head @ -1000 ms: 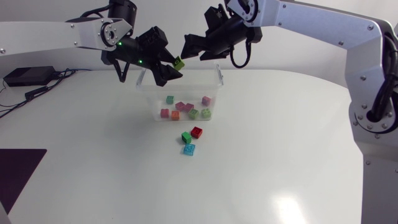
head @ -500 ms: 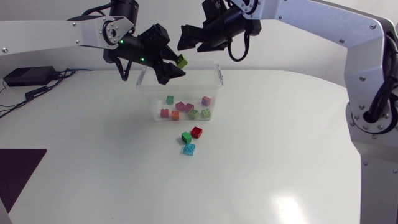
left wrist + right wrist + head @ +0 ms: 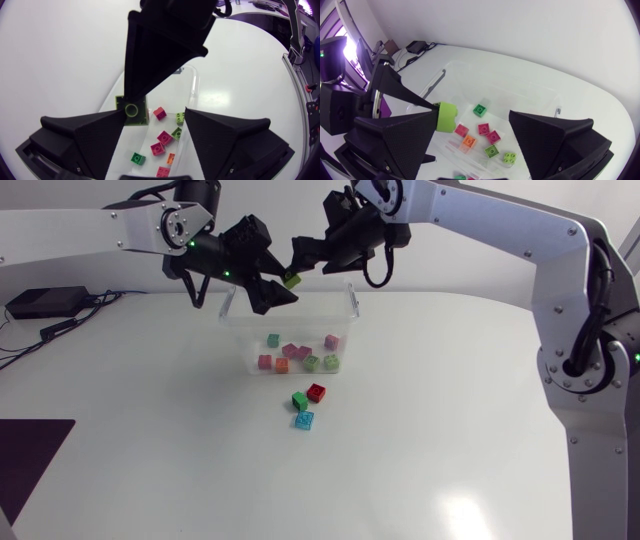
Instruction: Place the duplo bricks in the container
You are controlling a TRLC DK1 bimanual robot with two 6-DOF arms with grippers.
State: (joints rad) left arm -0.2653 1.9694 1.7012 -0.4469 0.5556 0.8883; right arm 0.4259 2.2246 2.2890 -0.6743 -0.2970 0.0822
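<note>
White surface (image 3: 450, 380), with a bright glare patch near its front right.

Far left: black box (image 3: 40, 302) with cables lying on the surface.

Left arm (image 3: 90, 230) enters from the left, raised. Left gripper (image 3: 278, 288) hangs over the back left corner of the clear plastic container (image 3: 350, 308), jaws spread wide.

Lime duplo brick (image 3: 289, 279) is in the air above the container's back rim. It touches one fingertip of the left gripper and one fingertip of the right gripper (image 3: 308, 260). Neither gripper has it from two sides.

Inside the container: small bricks (image 3: 303, 353) lying scattered, in green, pink, red, orange and lime.

In front of the container, on the bare surface: dark green brick (image 3: 299, 401) and red brick (image 3: 316, 391) just beside each other, cyan brick (image 3: 304, 420) just in front of them.

Right gripper's jaws are spread wide too. Right arm (image 3: 500, 225) arches in from the right across the back.
</note>
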